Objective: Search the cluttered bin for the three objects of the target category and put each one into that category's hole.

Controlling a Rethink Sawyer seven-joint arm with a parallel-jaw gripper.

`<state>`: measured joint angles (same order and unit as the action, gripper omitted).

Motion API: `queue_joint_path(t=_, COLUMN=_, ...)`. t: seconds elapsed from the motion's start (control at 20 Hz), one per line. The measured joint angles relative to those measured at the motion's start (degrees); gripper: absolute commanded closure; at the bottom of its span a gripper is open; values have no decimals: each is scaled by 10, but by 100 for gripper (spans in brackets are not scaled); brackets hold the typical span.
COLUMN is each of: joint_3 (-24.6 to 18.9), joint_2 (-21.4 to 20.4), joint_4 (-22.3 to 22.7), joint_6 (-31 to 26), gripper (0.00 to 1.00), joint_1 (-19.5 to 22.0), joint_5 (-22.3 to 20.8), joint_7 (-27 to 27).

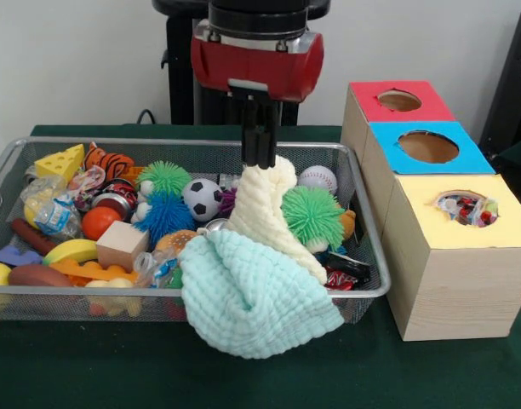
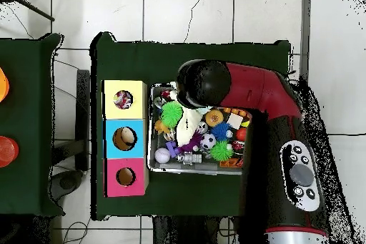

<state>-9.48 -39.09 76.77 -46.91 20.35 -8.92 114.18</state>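
Observation:
The wire mesh bin (image 1: 158, 142) is full of toys. My gripper (image 1: 260, 162) hangs over its middle, shut and empty above a cream knitted cloth (image 1: 265, 209) that lies in the bin. A mint knitted cloth (image 1: 252, 298) drapes over the bin's front rim. A crinkly clear wrapper (image 1: 52, 209) lies at the bin's left end, with another (image 1: 87, 180) just behind it. A printed wrapper (image 1: 469, 208) shows inside the yellow-topped hole (image 1: 463, 198). In the overhead view the arm (image 2: 250, 98) covers the gripper; the yellow hole (image 2: 123, 99) holds the wrapper.
Green and blue spiky balls (image 1: 313, 213), a soccer ball (image 1: 202, 198), a baseball (image 1: 318, 178), a wooden block (image 1: 122, 244), a cheese wedge (image 1: 61, 162) and toy fruit crowd the bin. The blue-topped hole (image 1: 427, 146) and red-topped hole (image 1: 399, 100) stand behind the yellow one.

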Motion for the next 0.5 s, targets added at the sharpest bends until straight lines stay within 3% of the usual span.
queue_joint_path(t=0.5, joint_3=-2, joint_2=47, joint_4=5, joint_6=96, gripper=100, joint_1=1, joint_5=-20, joint_7=0)
